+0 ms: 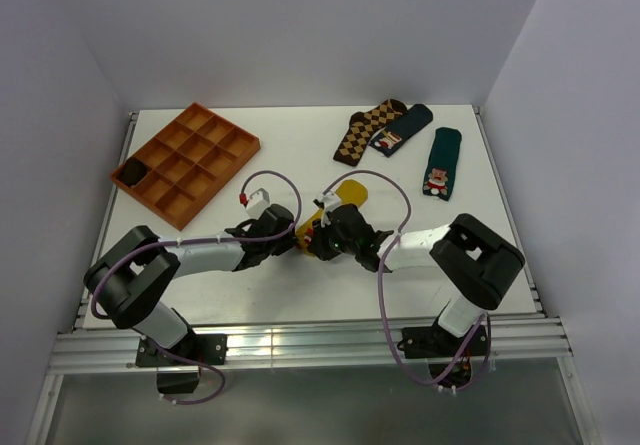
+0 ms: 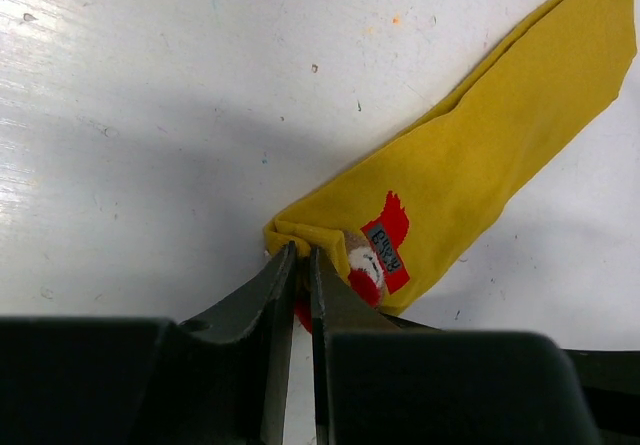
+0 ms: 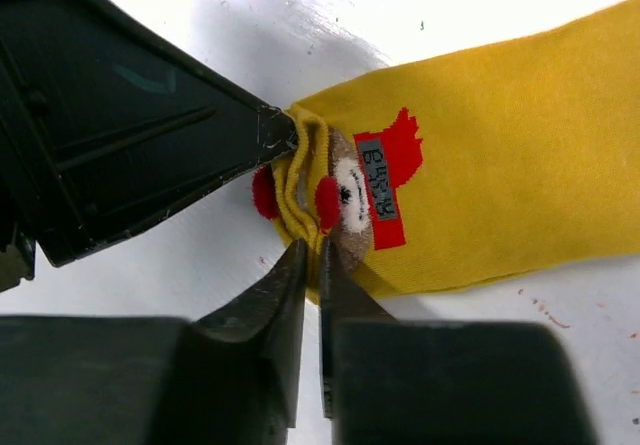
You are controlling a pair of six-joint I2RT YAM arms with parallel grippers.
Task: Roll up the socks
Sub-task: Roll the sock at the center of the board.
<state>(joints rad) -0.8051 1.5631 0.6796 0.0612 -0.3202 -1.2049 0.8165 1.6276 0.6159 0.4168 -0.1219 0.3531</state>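
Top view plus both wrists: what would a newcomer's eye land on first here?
The yellow sock in the middle, its figured cuff bunched and pinched by both the left claw and right claw. Next, the orange tray far left and three patterned socks far right.

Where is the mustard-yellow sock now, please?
In the top view the yellow sock lies mid-table, its cuff end pinched by the left gripper and the right gripper, nearer the arms than the argyle sock.

It looks like a robotics lab test cell: a white table [image 1: 300, 155] closed in by plain pale walls [image 1: 300, 25] on the left, right and far sides, with two cabled robot arms [image 1: 205, 255] bolted to an aluminium rail [image 1: 300, 345] at the near edge.
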